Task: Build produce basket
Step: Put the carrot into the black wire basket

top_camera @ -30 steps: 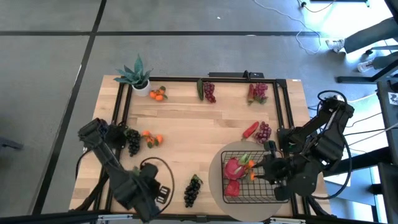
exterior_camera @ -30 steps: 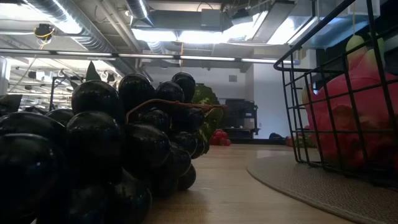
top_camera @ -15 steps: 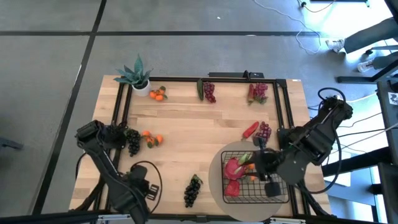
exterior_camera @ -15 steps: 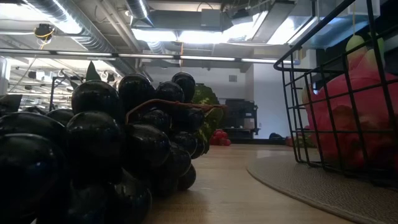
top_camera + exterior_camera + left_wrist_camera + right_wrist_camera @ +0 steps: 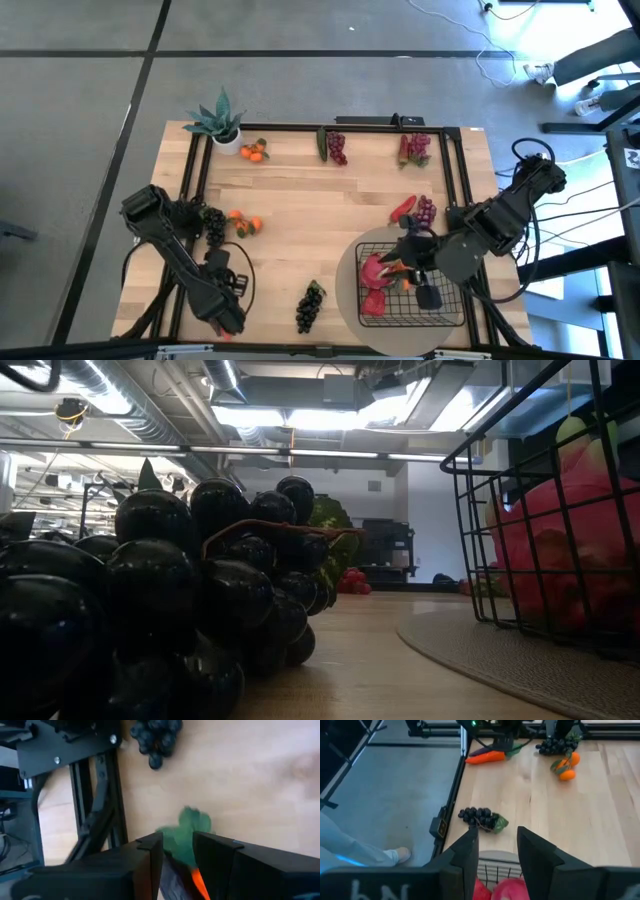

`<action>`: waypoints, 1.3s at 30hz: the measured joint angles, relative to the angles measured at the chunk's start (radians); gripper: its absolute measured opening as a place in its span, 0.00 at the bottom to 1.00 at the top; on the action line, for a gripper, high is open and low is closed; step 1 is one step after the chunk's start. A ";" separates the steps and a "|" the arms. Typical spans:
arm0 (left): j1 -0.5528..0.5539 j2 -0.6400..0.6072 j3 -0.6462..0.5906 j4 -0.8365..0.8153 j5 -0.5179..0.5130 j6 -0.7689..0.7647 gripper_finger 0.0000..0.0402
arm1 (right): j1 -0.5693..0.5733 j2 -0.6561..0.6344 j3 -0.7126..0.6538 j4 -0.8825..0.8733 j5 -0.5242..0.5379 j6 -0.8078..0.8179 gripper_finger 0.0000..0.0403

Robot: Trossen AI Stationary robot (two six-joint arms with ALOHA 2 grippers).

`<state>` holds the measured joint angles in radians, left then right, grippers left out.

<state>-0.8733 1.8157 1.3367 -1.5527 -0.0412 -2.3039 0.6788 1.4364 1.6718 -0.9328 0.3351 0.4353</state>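
Since the earlier frames, both arms have shifted: the right gripper [image 5: 425,296] has swung further in over the basket [image 5: 445,315], and the left gripper [image 5: 222,322] has drawn in along the worktop's [image 5: 320,205] near-left edge.

Basket sits on a round mat [image 5: 349,270] at near right, dragon fruit [image 5: 374,270] already inside. Dark grapes [image 5: 310,306] lie loose between the arms.

Left fingers [image 5: 150,851] stand part open above a carrot [image 5: 199,879]; green top points forward past the tips, so its long axis runs along the fingers. Right fingers [image 5: 469,851] are part open, holding nothing.

Judgement: carry the carrot to the basket. Lift clear of the rim, lay it flat beside the dragon fruit, and move the right arm off first.
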 joint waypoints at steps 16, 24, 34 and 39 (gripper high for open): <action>0.007 -0.190 -0.250 0.254 -0.051 0.002 0.23 | -0.044 0.000 0.000 0.001 -0.052 -0.013 0.30; 0.006 -0.192 -0.251 0.276 -0.043 0.002 0.23 | -0.046 0.000 0.000 0.001 -0.053 -0.030 0.30; 0.008 -0.192 -0.329 0.363 -0.042 0.002 0.23 | -0.046 0.000 -0.001 0.001 -0.068 -0.029 0.30; 0.007 -0.192 -0.351 0.434 -0.042 0.019 0.23 | -0.046 0.000 -0.001 0.000 -0.068 -0.027 0.30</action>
<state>-0.8661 1.6241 0.9861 -1.1192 -0.0834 -2.2845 0.6327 1.4364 1.6711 -0.9325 0.2672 0.4082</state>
